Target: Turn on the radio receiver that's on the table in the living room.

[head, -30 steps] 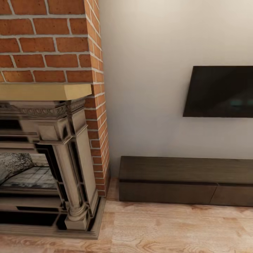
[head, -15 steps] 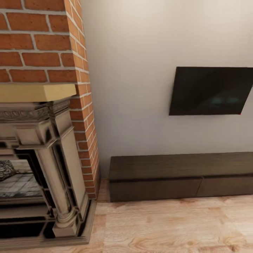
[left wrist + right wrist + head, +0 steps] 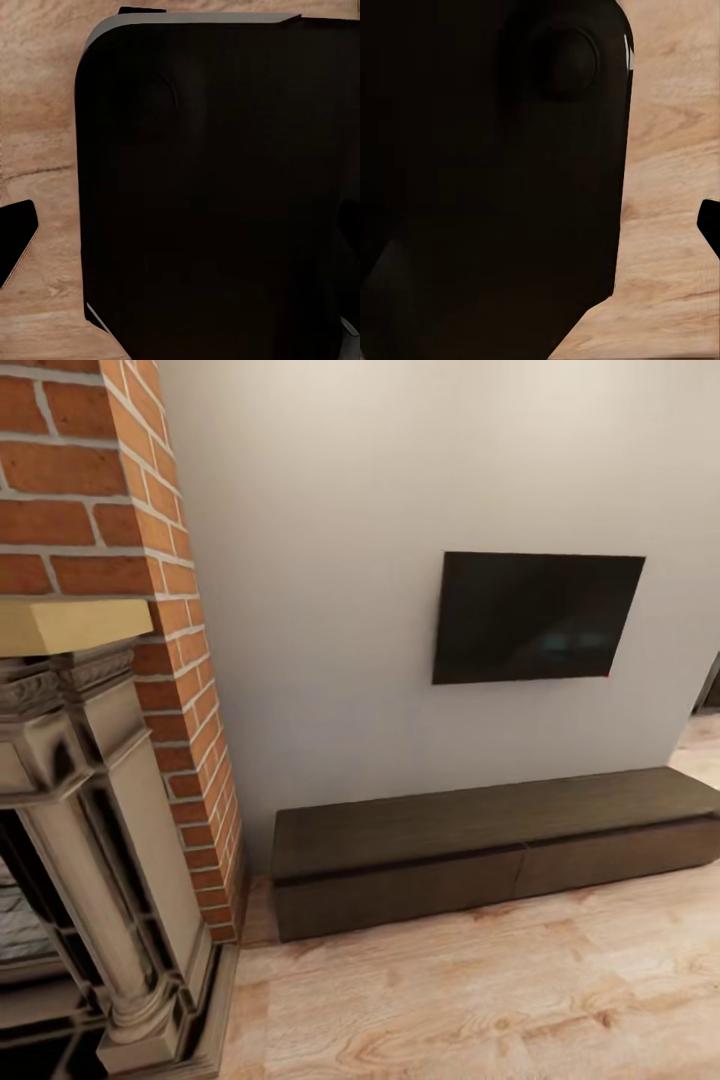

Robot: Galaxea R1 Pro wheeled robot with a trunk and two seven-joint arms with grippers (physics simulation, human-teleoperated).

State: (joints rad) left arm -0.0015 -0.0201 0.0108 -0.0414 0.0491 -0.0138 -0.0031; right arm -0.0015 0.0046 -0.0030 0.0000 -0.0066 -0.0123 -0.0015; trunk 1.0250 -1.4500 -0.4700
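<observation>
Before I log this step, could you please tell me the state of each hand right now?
Left hand: cannot be told; its wrist view gives a dark body over the wood floor.
Right hand: cannot be told, for the same reason.

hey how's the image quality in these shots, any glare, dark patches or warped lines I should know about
Head view: even, soft light, no hard shadows; the wall TV carries a faint teal reflection; the fireplace and brick column lean and stretch toward the frame edge, wide-angle style. Left wrist view: a near-black body with almost no detail, over sharp wood floor. Right wrist view: the same, barely readable dark mass.
</observation>
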